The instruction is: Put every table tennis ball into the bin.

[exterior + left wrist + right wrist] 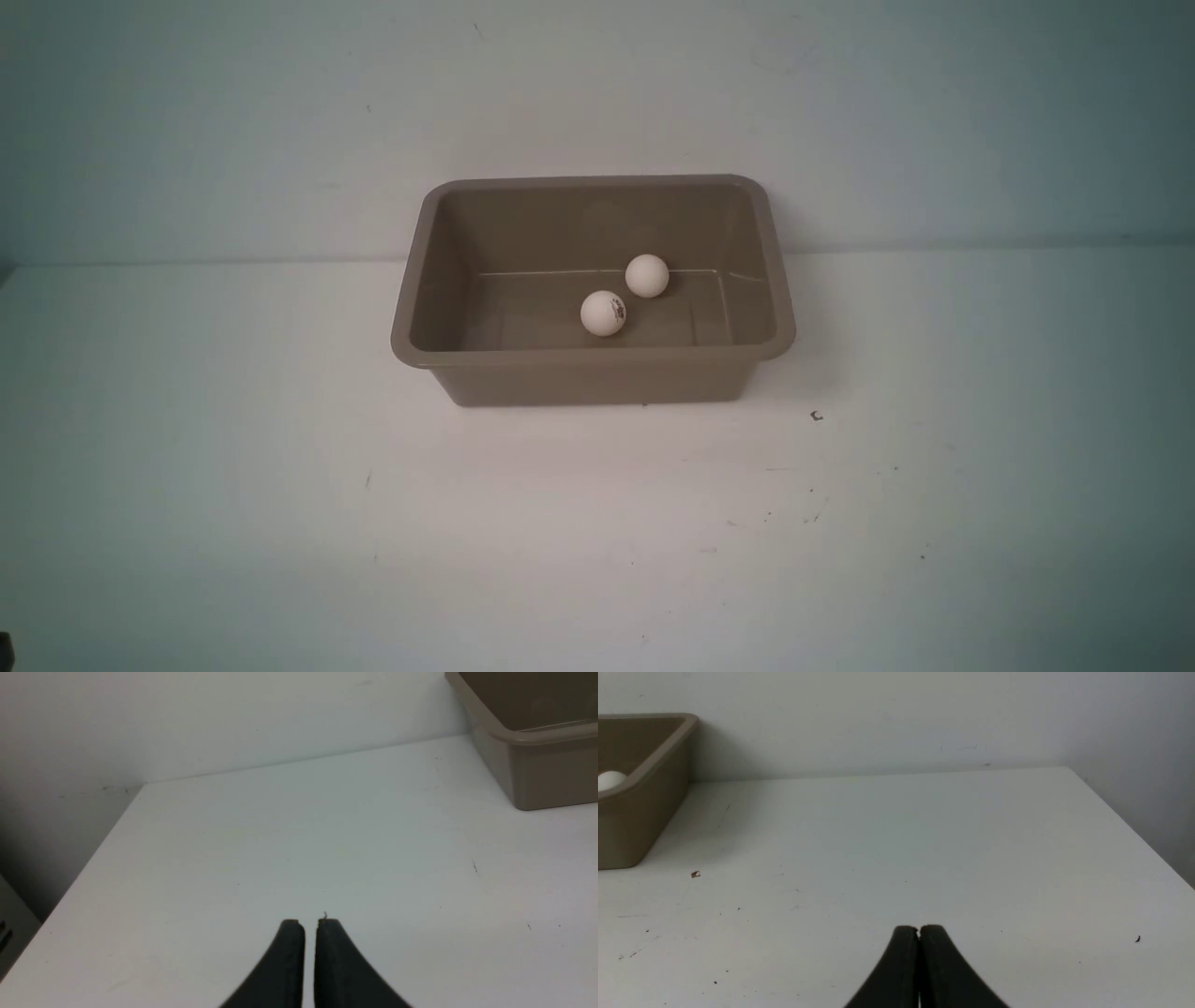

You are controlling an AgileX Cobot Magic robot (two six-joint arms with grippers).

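The taupe-brown bin (597, 347) stands on the white table against the back wall. Two white table tennis balls lie on its floor: one (602, 313) shows a dark printed mark, the other (647, 276) sits just behind and to its right. A corner of the bin (537, 765) shows in the left wrist view. In the right wrist view the bin (640, 812) shows with the top of one ball (611, 780) above its rim. My left gripper (310, 924) is shut and holds nothing, with only a hairline gap. My right gripper (919, 928) is shut and holds nothing. Only the tip of my left gripper appears in the front view.
A small dark speck (817, 416) lies on the table right of the bin; it appears as a brown crumb (695, 874) in the right wrist view. The table's left edge (88, 858) and its right edge (1134, 826) drop off beside the wall.
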